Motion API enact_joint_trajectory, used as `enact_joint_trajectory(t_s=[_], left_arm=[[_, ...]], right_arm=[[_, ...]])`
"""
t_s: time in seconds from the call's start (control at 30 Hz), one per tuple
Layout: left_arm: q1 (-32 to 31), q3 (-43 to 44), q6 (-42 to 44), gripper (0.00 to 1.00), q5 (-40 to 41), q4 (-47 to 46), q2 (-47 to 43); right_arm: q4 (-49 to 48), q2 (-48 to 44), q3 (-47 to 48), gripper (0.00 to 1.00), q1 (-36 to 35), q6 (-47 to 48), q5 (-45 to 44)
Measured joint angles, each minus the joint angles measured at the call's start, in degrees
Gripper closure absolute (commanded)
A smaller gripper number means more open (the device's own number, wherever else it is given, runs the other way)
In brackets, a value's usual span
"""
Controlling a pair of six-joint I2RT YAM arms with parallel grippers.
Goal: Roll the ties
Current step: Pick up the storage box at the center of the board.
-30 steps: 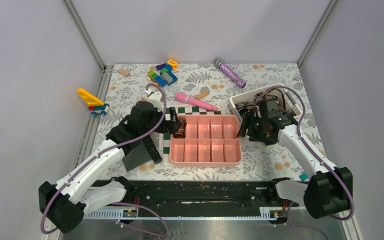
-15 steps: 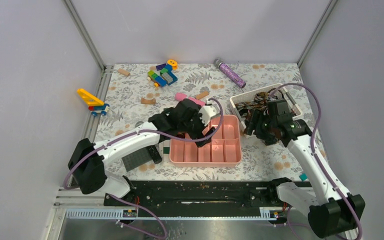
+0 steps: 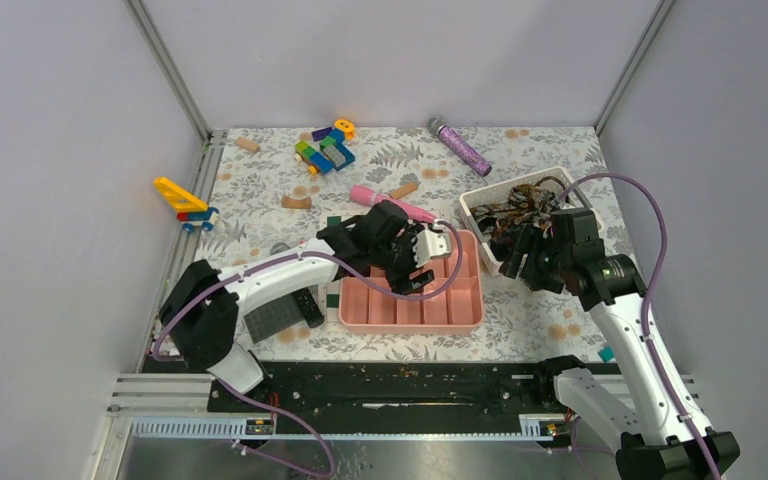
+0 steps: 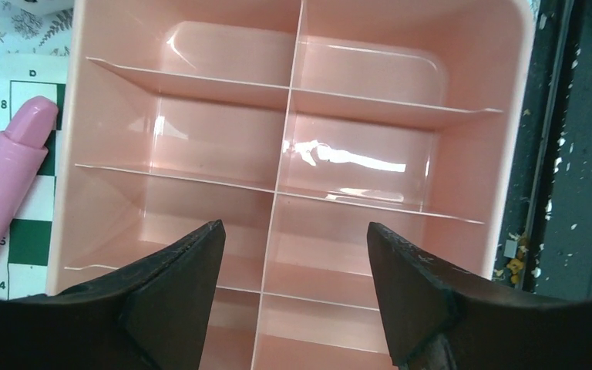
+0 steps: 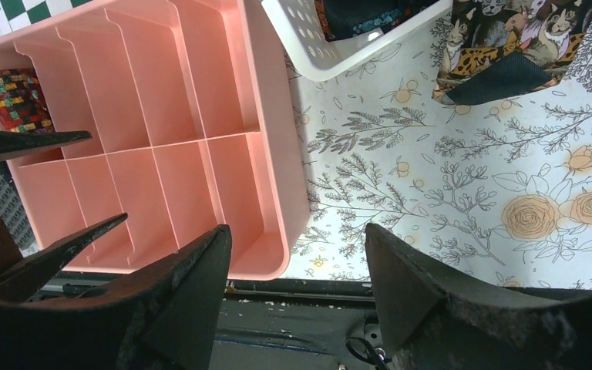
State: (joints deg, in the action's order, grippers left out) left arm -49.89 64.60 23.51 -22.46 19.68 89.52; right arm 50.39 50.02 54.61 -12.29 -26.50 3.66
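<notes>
Left wrist: left gripper (image 4: 294,229) apart over tray (image 4: 513,116) | right gripper (image 5: 299,231) apart (empty)

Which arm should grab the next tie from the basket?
Right, probably. The right end effector hangs open beside the white perforated plastic basket of patterned fabric ties; the left end effector is over the pink divided tray.

left gripper (image 4: 293,239) jaws apart, empty; right gripper (image 5: 297,235) likewise, angled downward
</notes>
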Motion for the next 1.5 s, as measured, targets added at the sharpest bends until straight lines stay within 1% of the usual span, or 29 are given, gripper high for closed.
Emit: enact_joint_trajectory(t_s=[0.07,0.27,0.37,0.53,0.7,1.0,1.03,1.07,1.1,1.13,1.5], left_arm=[[0.02,0.02,1.2,0.33,0.04,0.13,0.79],[0.13,1.14,4.13,0.34,0.31,1.92,5.03],[0.13,1.29,5.07,0.37,0.52,2.6,7.08],[0.13,1.66,5.62,0.48,1.33,3.39,9.88],[0.5,2.27,6.27,0.61,1.99,3.39,12.26],[0.7,2.93,6.93,0.75,2.14,3.02,13.86],[0.7,2.93,6.93,0.78,2.14,2.93,14.03],[0.7,2.97,6.93,0.84,2.14,2.82,14.19],[0.7,3.02,6.93,0.94,2.14,2.82,14.29],[0.7,3.23,7.15,1.0,2.29,2.82,14.53],[1.42,4.31,6.01,1.0,2.64,4.11,14.97]], right_arm=[[0.2,0.13,0.0,0.28,0.11,0.17,0.02],[0.39,0.17,0.0,0.28,0.37,0.76,0.09],[0.37,0.17,0.0,0.28,0.5,0.87,0.15],[0.37,0.17,0.0,0.28,0.83,1.14,0.37],[0.37,0.17,0.02,0.27,0.96,1.25,0.39],[0.37,-0.17,0.02,0.26,1.25,1.44,0.37],[0.35,-0.28,0.02,0.26,1.27,1.44,0.37],[0.37,-0.42,0.02,0.26,1.33,1.44,0.37],[0.35,-0.52,0.02,0.26,1.4,1.44,0.39],[0.35,-0.59,0.02,0.26,1.46,1.44,0.37],[0.35,-1.68,-0.02,0.25,1.55,1.16,0.39]])
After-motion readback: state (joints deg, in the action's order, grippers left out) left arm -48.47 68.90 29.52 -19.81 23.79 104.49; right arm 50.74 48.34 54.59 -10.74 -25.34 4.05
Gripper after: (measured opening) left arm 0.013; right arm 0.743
